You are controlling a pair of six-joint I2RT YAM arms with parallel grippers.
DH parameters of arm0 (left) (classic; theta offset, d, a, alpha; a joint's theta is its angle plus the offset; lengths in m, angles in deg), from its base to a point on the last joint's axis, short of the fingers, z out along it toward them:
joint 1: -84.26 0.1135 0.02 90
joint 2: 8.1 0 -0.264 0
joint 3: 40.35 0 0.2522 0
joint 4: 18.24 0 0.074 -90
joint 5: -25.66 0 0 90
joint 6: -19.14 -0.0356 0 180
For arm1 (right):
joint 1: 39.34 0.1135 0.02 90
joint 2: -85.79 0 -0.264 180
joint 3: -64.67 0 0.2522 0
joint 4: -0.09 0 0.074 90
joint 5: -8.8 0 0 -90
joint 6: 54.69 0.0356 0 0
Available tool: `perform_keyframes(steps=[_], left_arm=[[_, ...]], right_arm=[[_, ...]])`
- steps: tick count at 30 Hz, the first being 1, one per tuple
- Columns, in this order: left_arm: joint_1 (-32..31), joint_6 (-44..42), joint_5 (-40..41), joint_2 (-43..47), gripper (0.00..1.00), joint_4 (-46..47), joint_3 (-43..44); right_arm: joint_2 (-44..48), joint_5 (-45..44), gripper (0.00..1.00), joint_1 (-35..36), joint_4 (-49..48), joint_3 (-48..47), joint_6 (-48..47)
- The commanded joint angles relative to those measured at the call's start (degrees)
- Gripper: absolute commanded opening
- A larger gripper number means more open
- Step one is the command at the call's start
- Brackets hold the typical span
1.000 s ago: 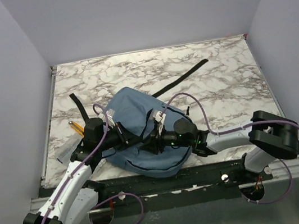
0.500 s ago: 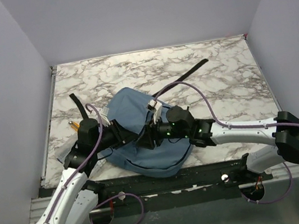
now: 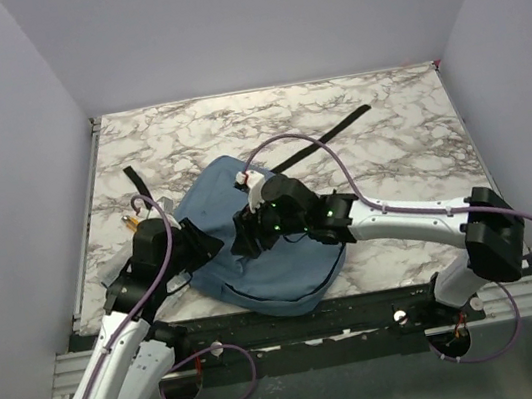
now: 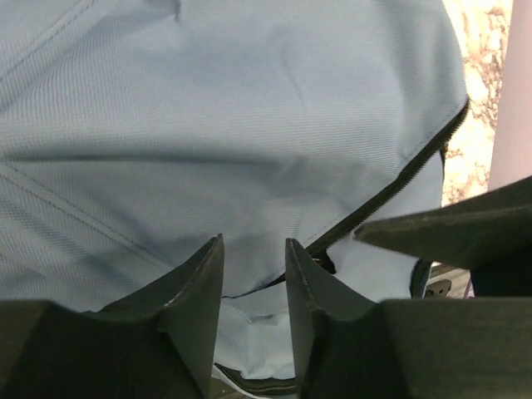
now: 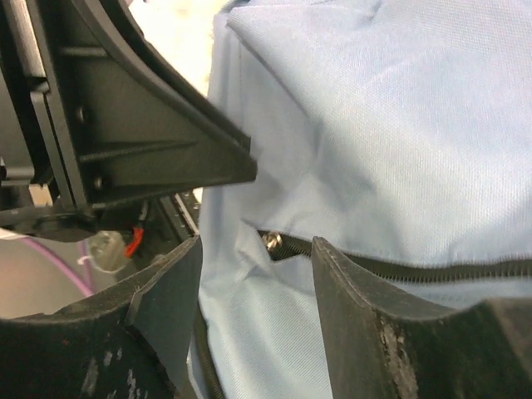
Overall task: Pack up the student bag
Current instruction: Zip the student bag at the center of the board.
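The dusty-blue student bag [image 3: 266,260] lies flat near the table's front edge, with its black zip line curving along the near side. My left gripper [image 3: 210,243] is at the bag's left edge, jaws a little apart over the blue fabric [image 4: 249,125], holding nothing that I can see. My right gripper [image 3: 243,240] reaches across the bag from the right and is open. In the right wrist view its fingers straddle the metal zip puller [image 5: 272,243] at the end of the black zip [image 5: 416,270]. The two grippers are tip to tip.
A long black strap [image 3: 322,140] trails from the bag towards the back right, and another [image 3: 142,187] towards the back left. A yellow pencil [image 3: 131,222] and a pale flat item [image 3: 116,274] lie by the left arm. Marble table [image 3: 410,146].
My right arm has risen a little, keeping its gripper over the bag. My left gripper has drawn back slightly to the left. The bag has stayed about where it was.
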State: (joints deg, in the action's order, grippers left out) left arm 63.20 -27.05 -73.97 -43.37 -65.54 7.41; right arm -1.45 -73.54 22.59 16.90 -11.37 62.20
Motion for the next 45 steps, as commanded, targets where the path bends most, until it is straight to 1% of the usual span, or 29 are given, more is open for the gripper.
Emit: perform_keyframes(steps=[1,2,4,7,10,13,14,18,19,21,25,28,31,34,36,37,40,42,43,45], left_arm=[[0.2,2.1,0.5,1.1,0.32,-1.3,-3.5],[0.1,2.3,-0.2,1.3,0.28,-0.9,-3.9],[0.2,2.5,-1.6,1.6,0.23,-0.4,-4.9],[0.2,2.7,-2.9,2.0,0.22,0.6,-6.5],[0.1,3.1,-4.1,2.0,0.21,1.5,-7.8],[0.1,3.1,-4.4,2.2,0.2,2.0,-8.2],[0.2,3.1,-4.4,2.1,0.2,2.2,-8.3],[0.1,3.9,-5.3,1.5,0.2,3.6,-9.6],[0.2,4.4,-5.6,1.1,0.19,4.1,-10.1],[0.1,5.0,-5.7,0.4,0.17,4.9,-11.0],[0.2,6.5,-4.8,-0.6,0.13,6.4,-12.5],[0.2,7.9,-2.6,-0.8,0.12,6.6,-13.6],[0.2,8.9,-2.1,-1.4,0.11,7.6,-15.0],[0.2,9.2,-2.0,-2.3,0.11,8.7,-16.0],[0.2,9.3,-1.8,-2.7,0.1,9.2,-16.2],[0.2,9.3,-1.8,-3.0,0.09,9.3,-16.2],[0.3,9.2,-1.4,-3.3,0.08,9.5,-16.4],[0.3,9.3,-1.5,-3.3,0.08,9.8,-16.8],[0.3,9.3,-1.6,-3.3,0.08,10.0,-16.9],[0.3,9.2,-1.7,-3.2,0.08,10.2,-16.9]], right_arm=[[-5.7,1.8,0.62,-0.2,8.0,-7.0,-14.0],[-7.1,2.3,0.62,-0.2,10.1,-9.1,-17.1],[-10.2,3.7,0.57,-0.2,14.2,-13.7,-21.1],[-12.9,9.0,0.53,-0.6,16.2,-15.3,-23.7],[-15.0,16.6,0.45,-1.1,19.2,-16.1,-24.7],[-15.9,19.1,0.43,-1.2,20.8,-15.3,-25.4],[-16.1,19.2,0.41,-1.3,20.9,-15.1,-25.6],[-16.6,22.4,0.29,-3.4,20.1,-15.9,-23.9],[-17.0,23.9,0.21,-4.2,19.1,-16.3,-22.4],[-17.5,29.3,0.11,-6.2,18.7,-17.3,-20.2],[-16.7,36.5,0.03,-8.6,16.4,-16.0,-15.9],[-16.1,42.1,0.01,-11.2,13.7,-14.2,-10.4],[-15.5,48.1,0.01,-13.9,5.3,-10.6,-0.9],[-14.9,47.7,0.01,-14.6,1.7,-9.5,6.3],[-15.3,47.3,0.01,-15.2,1.2,-10.1,9.4],[-15.3,47.0,0.01,-15.6,-1.1,-9.6,12.7],[-14.4,45.0,0.01,-17.7,-15.8,-4.8,25.5],[-13.8,42.1,0.0,-18.2,-28.1,-0.3,36.7],[-13.6,40.7,0.0,-18.3,-33.7,1.6,40.3],[-13.3,36.3,0.01,-18.3,-38.7,4.0,44.0]])
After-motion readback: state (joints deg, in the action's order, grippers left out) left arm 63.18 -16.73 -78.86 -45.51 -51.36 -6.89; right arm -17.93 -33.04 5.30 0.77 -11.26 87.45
